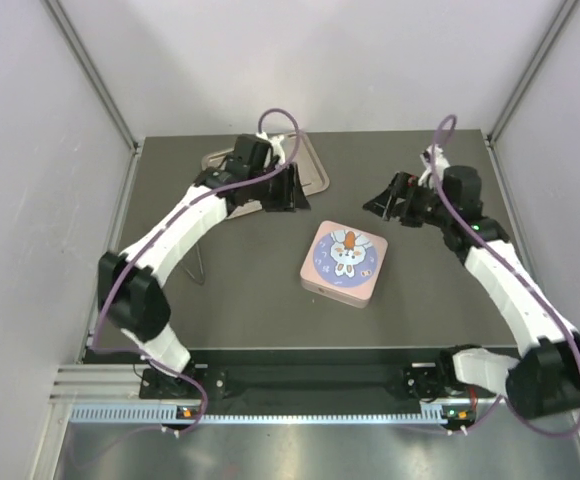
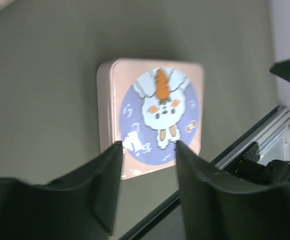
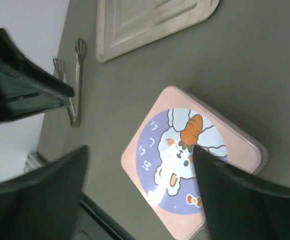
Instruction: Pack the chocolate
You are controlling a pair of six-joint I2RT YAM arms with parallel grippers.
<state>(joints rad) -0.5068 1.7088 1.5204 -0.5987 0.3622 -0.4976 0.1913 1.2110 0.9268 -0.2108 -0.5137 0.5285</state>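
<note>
No chocolate pieces show in any view. The pink square box (image 1: 345, 263) lies closed in the middle of the table, its lid printed with a white bunny and a carrot. It also shows in the left wrist view (image 2: 155, 115) and in the right wrist view (image 3: 190, 165). My left gripper (image 1: 292, 192) hangs above the table behind and left of the box, open and empty (image 2: 147, 145). My right gripper (image 1: 385, 200) hangs behind and right of the box, open and empty (image 3: 140, 150).
A silver metal tray (image 1: 315, 170) lies at the back, partly hidden under my left arm; its surface looks bare in the right wrist view (image 3: 150, 20). Thin metal tongs (image 1: 200, 262) lie left of the box, also in the right wrist view (image 3: 76, 85).
</note>
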